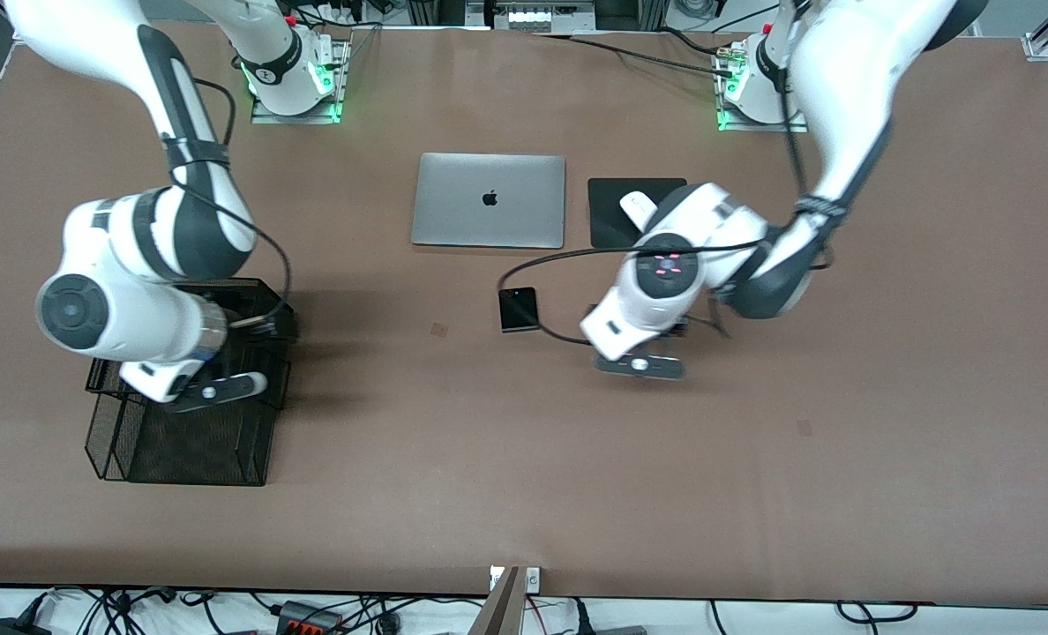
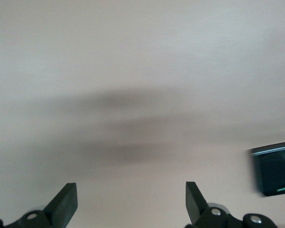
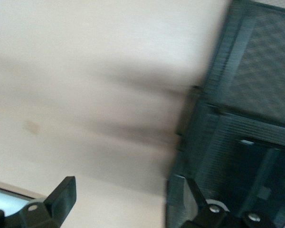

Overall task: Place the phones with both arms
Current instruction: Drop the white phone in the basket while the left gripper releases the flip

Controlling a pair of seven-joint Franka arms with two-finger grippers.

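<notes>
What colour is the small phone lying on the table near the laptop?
Black; the small phone shows best in the front view.

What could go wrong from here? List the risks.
1. The left gripper hangs open over bare table beside the small black phone; a descent from there might miss or nudge it.
2. The left arm's black cable loops just above that phone and could snag it.
3. The right gripper, open, sits at the mesh basket wall and might clip it.
</notes>
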